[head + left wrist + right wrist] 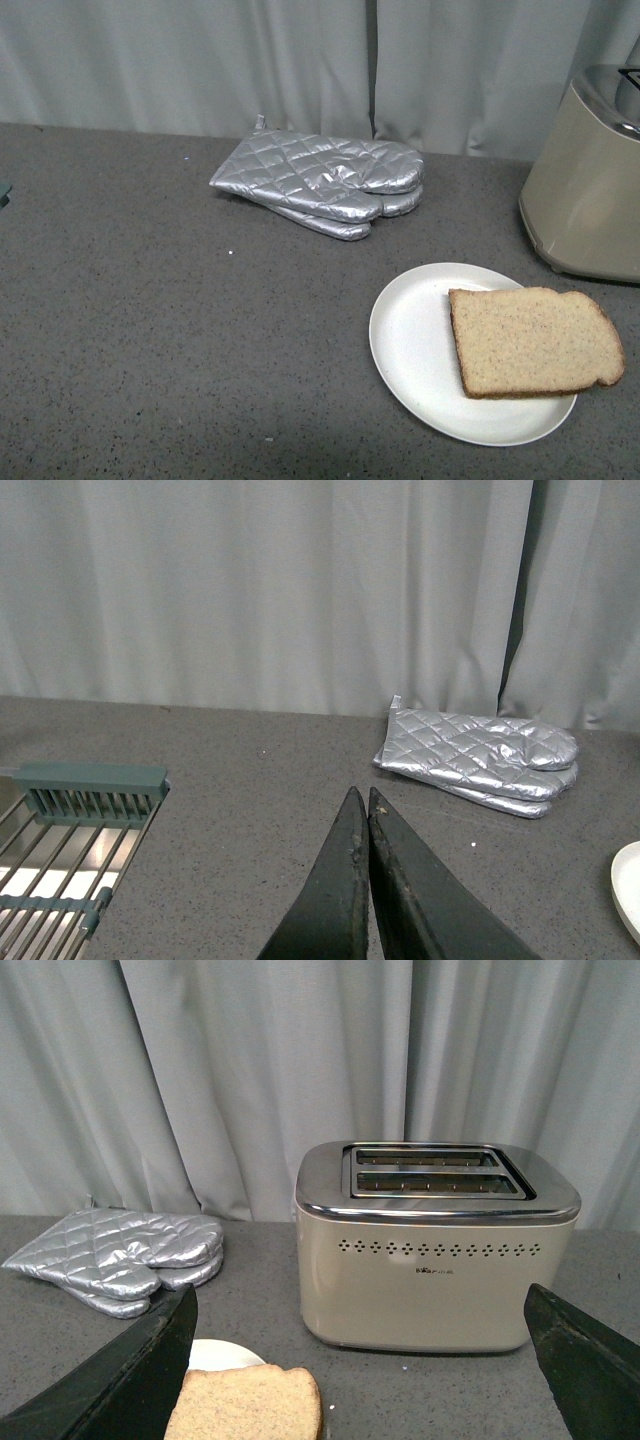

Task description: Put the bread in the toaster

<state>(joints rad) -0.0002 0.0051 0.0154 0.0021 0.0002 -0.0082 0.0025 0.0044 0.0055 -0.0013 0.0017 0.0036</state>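
The bread [535, 340] lies flat on a white plate [420, 345] on the table [150, 330]. Its rounded end pokes out over the plate rim on the side of the toaster [585, 190], which stands just beyond it.

In its wrist view the right pincer [360, 1300] is spread wide and holds nothing, with the slice low between its fingers. The left pincer [368, 810] has its fingers pressed together, empty, well away from the plate.

The step in hand looks like the pickup, and the right arm is best placed for it. I would:

- Take the overhanging end, where 1 finger can slip beneath.
- Pinch gently, since the crumb will likely dent.
- Turn the slice on edge and line it up with 1 of the 2 slots [435, 1170] before lowering.
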